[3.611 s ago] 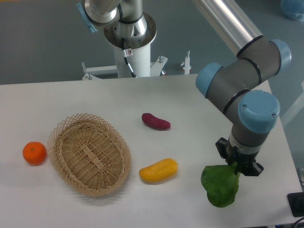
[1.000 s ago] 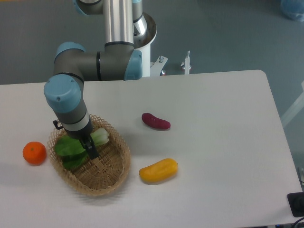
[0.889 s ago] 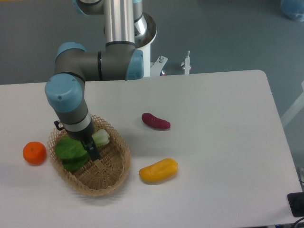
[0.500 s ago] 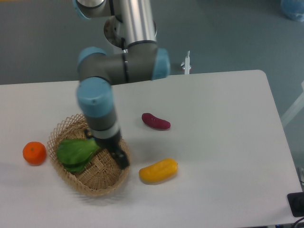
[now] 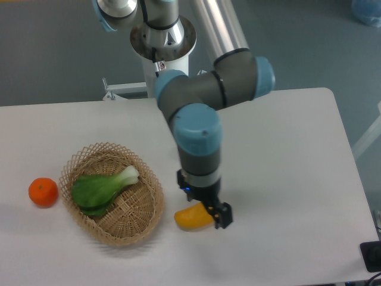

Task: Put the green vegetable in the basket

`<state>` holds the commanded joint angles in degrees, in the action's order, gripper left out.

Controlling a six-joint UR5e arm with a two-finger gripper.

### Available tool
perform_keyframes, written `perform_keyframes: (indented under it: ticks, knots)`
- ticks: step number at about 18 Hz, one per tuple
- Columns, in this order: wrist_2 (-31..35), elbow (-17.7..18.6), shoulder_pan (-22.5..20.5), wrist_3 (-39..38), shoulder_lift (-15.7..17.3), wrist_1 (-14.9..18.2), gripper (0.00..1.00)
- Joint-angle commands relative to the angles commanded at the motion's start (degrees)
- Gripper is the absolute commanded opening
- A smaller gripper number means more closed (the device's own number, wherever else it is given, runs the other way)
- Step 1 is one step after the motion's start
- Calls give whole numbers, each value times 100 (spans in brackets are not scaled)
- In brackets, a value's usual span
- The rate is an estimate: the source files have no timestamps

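The green vegetable (image 5: pixel 95 189) lies inside the wicker basket (image 5: pixel 108 146) at the left of the table. Its dark leaves point left and its whitish stem points up and to the right. Nothing touches it. My gripper (image 5: pixel 205 204) hangs well to the right of the basket, well above the table. Its fingers stand apart with nothing held, and it partly covers a yellow pepper.
The yellow pepper (image 5: pixel 189 218) lies right of the basket, under the gripper. An orange (image 5: pixel 43 192) sits left of the basket. The arm's base (image 5: pixel 164 42) stands behind the table's back edge. A purple sweet potato seen earlier is hidden behind the arm.
The gripper carried the green vegetable from the right into the basket, let it go, then swung right to above the yellow pepper. The vegetable stays in the basket.
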<state>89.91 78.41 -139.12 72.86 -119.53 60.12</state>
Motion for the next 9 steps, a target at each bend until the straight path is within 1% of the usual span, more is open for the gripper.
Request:
perform_keyframes:
  ticks: [2,3,6,9]
  knots:
    - [-175,-27,-264,384,17,9,100]
    - [-263,-27,-422,657,52,78,100]
    - [-273,-71,-713,1387,105,421,100]
    - [-238,-141,-897,1459,140,746,100]
